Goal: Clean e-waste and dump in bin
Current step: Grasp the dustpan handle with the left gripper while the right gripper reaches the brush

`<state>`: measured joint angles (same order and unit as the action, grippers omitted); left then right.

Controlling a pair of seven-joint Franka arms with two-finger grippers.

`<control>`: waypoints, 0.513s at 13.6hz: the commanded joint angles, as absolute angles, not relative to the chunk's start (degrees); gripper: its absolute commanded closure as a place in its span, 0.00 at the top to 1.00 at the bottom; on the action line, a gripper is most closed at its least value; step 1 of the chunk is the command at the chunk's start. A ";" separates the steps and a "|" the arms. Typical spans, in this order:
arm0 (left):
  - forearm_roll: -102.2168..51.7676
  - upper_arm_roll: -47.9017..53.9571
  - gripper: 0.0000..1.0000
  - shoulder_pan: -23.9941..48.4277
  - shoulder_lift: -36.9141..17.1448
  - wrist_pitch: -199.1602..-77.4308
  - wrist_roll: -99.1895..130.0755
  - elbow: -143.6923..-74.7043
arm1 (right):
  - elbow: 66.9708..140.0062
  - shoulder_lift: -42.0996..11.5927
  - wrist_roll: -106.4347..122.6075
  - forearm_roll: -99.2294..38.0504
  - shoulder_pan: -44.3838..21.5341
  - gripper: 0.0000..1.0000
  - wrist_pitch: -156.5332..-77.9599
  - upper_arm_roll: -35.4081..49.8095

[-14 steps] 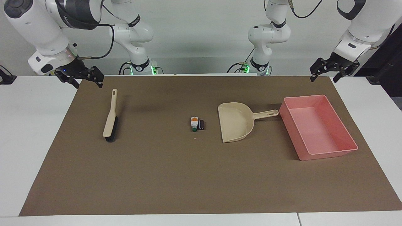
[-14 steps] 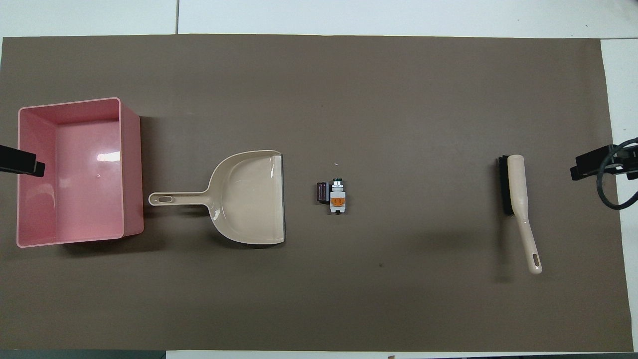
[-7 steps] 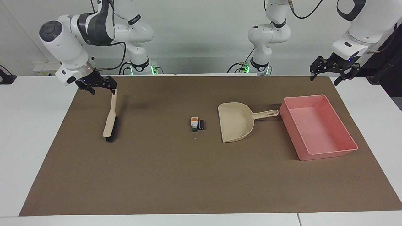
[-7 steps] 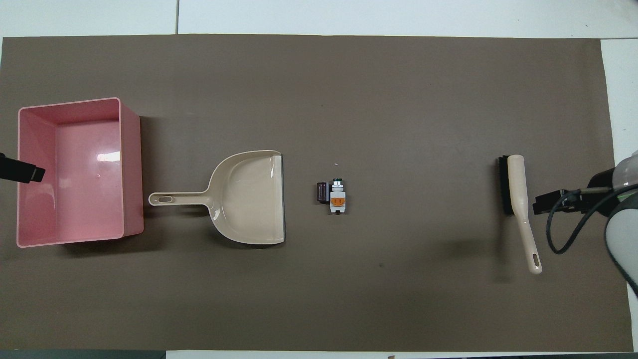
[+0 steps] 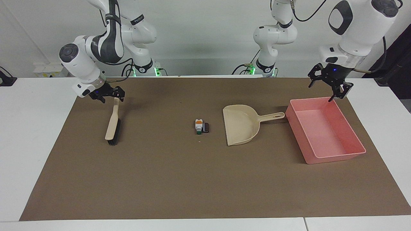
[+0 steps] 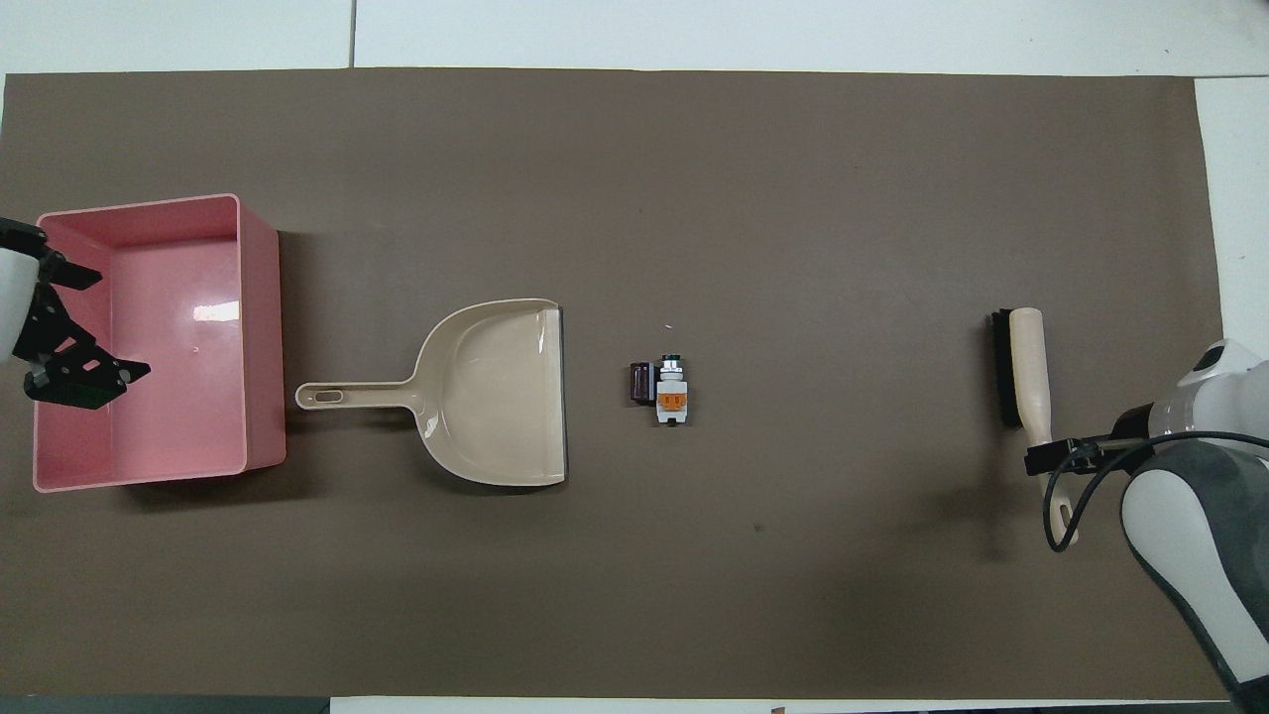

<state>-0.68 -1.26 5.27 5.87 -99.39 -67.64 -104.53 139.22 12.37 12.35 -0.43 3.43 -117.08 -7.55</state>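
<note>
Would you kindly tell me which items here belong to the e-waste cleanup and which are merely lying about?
Part of the job:
- white block
- dark block
- brush
- dustpan
- pink bin

Lying about:
- tiny white speck on the brown mat

The bin (image 5: 324, 157) is showing pink all over. The dustpan (image 5: 240, 126) is looking beige. The brush (image 5: 112, 123) is wearing a beige handle and black bristles. One bit of e-waste, the white block (image 5: 198, 125), is showing orange and green marks. The dark block (image 5: 206, 127) beside it is looking brown-black. The mat (image 5: 192, 179) is lying plain brown on a white table (image 5: 32, 128).
</note>
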 commanded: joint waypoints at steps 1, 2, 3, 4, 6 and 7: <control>-0.09 -1.58 0.99 10.27 8.26 -106.32 -74.79 -111.86 | 141.67 12.74 14.50 -1.14 4.48 0.99 -119.53 -7.29; -0.09 -1.50 0.99 10.89 8.00 -108.96 -74.71 -114.06 | 142.20 12.22 14.50 -1.14 4.40 0.98 -119.71 -7.29; -0.17 -1.49 0.99 12.29 7.56 -109.85 -74.71 -115.21 | 142.47 11.35 14.50 -1.14 4.39 0.97 -120.84 -7.29; -0.09 -1.49 0.99 13.35 6.78 -110.99 -74.45 -116.79 | 142.91 10.82 15.11 -1.14 4.39 0.95 -122.76 -7.29; -0.09 -1.58 0.99 15.37 5.72 -116.25 -73.48 -120.48 | 143.08 10.28 16.78 -1.14 4.66 0.89 -123.22 -7.29; -0.09 -1.50 0.99 15.90 4.49 -118.37 -72.95 -121.45 | 143.09 10.28 17.22 -1.14 4.66 0.86 -123.22 -7.29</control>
